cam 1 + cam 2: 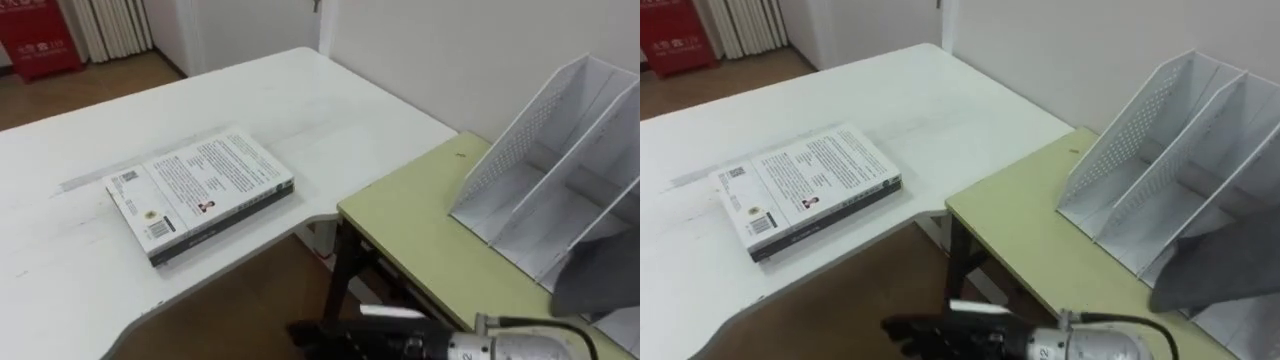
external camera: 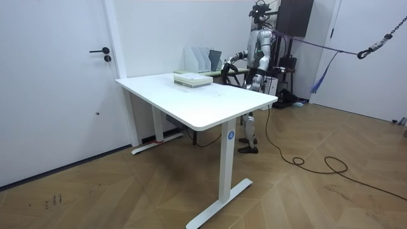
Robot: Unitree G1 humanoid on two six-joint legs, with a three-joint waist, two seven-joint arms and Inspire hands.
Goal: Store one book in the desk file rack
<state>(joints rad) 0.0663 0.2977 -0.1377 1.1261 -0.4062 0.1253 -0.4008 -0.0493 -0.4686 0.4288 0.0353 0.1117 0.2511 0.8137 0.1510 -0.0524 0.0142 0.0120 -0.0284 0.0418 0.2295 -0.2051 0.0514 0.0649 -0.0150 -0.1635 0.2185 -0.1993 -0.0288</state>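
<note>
One book (image 1: pixel 200 195) lies near the white table (image 1: pixel 330 110) edge; right hand is open.

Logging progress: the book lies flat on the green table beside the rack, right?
No. The book lies flat on the white table, not on the green table, where the rack stands; the left eye view shows it.
</note>
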